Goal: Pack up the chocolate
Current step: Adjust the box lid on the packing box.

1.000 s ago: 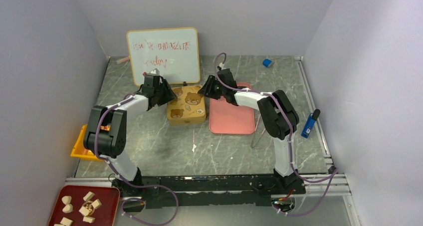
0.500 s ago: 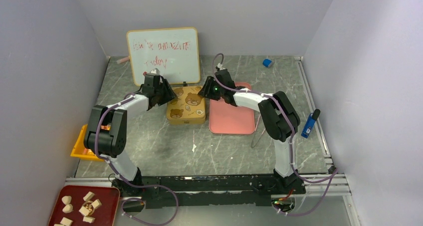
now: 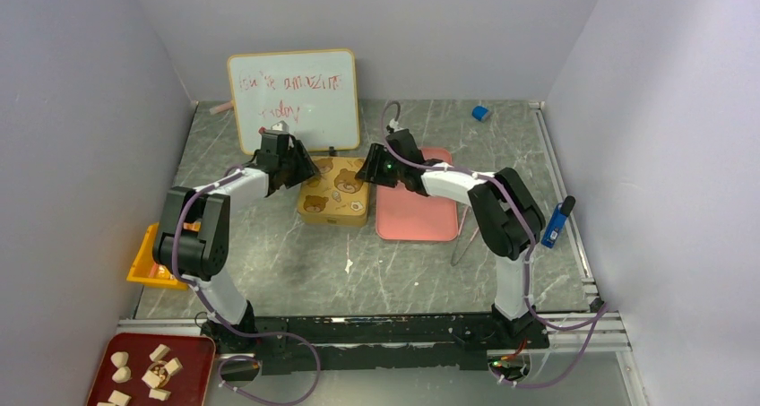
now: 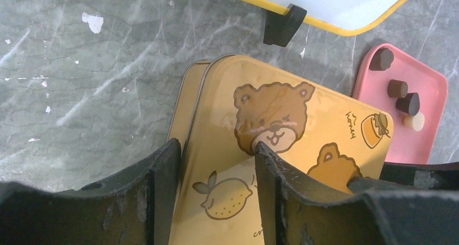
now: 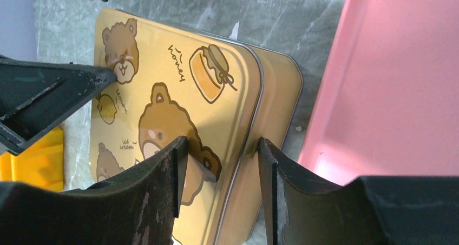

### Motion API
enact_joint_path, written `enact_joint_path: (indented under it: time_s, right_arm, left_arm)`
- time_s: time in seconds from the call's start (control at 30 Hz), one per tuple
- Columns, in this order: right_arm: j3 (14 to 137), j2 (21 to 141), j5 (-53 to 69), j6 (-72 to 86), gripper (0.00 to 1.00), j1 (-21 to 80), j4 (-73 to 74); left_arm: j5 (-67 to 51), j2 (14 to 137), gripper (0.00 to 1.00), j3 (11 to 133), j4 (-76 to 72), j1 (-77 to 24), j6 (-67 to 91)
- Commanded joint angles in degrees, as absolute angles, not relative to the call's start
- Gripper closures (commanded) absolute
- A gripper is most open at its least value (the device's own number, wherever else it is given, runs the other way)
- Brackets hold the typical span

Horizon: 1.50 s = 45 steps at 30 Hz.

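Observation:
A yellow bear-print tin (image 3: 336,191) sits mid-table with its lid on, slightly offset from the base. Several pieces of chocolate (image 4: 398,88), dark brown and one pale, lie at the far end of the pink tray (image 4: 427,88) to the tin's right. My left gripper (image 4: 216,145) is part shut. One of its fingers is outside the tin's (image 4: 325,120) left edge and the other rests on the lid by the bear's mouth. My right gripper (image 5: 223,141) is open and straddles the tin's (image 5: 162,66) right edge, next to the tray (image 5: 389,83).
A whiteboard (image 3: 293,97) stands just behind the tin, its black foot (image 4: 284,23) close by. An orange bin (image 3: 148,258) sits at the left edge. A red tray (image 3: 148,370) with pale chunks lies off the table, front left. Blue items (image 3: 556,222) lie on the right.
The right gripper's jaws have widened, and that arm has shifted slightly to the front over the tin's edge. The left arm has stayed put.

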<state>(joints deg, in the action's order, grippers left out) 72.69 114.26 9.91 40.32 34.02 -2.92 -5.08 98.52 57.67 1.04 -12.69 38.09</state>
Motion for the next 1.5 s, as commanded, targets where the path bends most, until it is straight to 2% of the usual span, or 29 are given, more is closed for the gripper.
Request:
enact_joint_path:
  time_s: [0.0,0.27,0.87,1.07,1.33,1.47]
  right_arm:
    - [66.4,118.4,20.0,39.0,0.49,40.5,15.3]
    - [68.2,119.7,19.3,38.2,0.49,40.5,17.5]
    - [62.6,114.7,19.1,39.5,0.48,40.6,17.7]
    - [67.6,120.6,20.5,38.0,0.59,40.5,18.4]
    - [80.3,129.2,21.3,35.4,0.80,39.7,22.2]
    - [85.9,132.6,21.1,34.5,0.86,38.8,24.2]
  left_arm:
    - [-14.0,99.7,0.46,59.2,-3.3,-17.1,39.7]
    - [-14.1,97.5,0.47,55.3,-4.3,-18.2,40.9]
    - [-14.1,97.7,0.47,54.8,-4.9,-18.7,41.1]
    - [-14.1,97.5,0.47,54.1,-5.4,-19.6,41.7]
    - [-14.1,95.4,0.48,51.9,-6.1,-21.5,42.9]
    - [-13.5,94.3,0.48,51.0,-5.9,-22.5,43.1]
